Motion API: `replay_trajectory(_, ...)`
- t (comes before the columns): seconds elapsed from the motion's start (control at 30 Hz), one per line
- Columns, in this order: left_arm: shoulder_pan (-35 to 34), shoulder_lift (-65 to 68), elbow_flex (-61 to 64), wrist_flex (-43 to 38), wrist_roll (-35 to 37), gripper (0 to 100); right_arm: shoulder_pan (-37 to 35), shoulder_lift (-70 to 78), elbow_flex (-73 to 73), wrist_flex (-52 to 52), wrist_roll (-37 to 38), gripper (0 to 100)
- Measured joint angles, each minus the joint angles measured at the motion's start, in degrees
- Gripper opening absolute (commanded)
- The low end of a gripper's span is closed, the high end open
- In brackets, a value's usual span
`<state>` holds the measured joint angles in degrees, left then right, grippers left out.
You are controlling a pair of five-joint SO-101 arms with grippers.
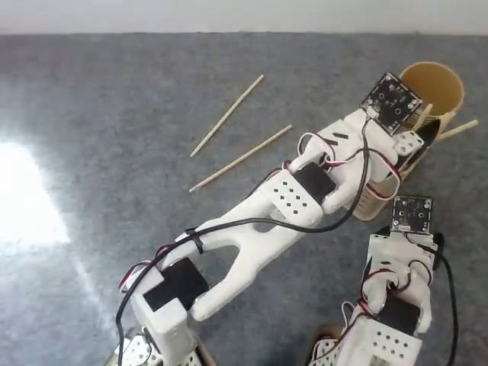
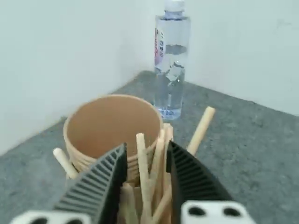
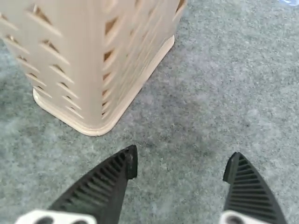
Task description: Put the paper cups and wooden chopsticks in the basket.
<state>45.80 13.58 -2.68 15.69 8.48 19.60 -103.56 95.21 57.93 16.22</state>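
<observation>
A tan slatted basket [image 1: 372, 204] stands at the right of the grey carpet with a paper cup [image 1: 431, 85] upright in it. My left gripper [image 1: 418, 141] hangs over the basket's mouth. In the left wrist view the left gripper [image 2: 147, 151] is open, with several wooden chopsticks [image 2: 144, 177] standing between its jaws in the basket and the cup [image 2: 112, 122] just beyond. Two more chopsticks [image 1: 227, 116] [image 1: 241, 158] lie loose on the carpet left of the basket. My right gripper [image 3: 180, 163] is open over bare carpet beside the basket [image 3: 84, 60].
A clear water bottle [image 2: 171, 60] stands by the white wall behind the basket. One chopstick [image 1: 459, 130] pokes out over the basket's right rim. The left arm stretches diagonally across the carpet; open carpet lies to its left.
</observation>
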Motion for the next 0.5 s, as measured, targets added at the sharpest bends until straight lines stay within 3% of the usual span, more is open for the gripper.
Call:
replay_trajectory(0.17,0.1,-6.2,0.0,5.5,-0.8,13,0.0,0.0,0.0,0.0,0.0,30.3)
replay_trajectory(0.27,1.5,-14.2,0.0,11.9,-6.9,13,0.0,0.0,0.0,0.0,0.0,30.3)
replay_trajectory(0.37,3.6,-22.3,-1.9,20.5,-15.2,13,0.0,0.0,0.0,0.0,0.0,30.3)
replay_trajectory(0.5,2.3,-30.0,-9.7,36.0,-17.5,13,0.0,0.0,0.0,0.0,0.0,30.3)
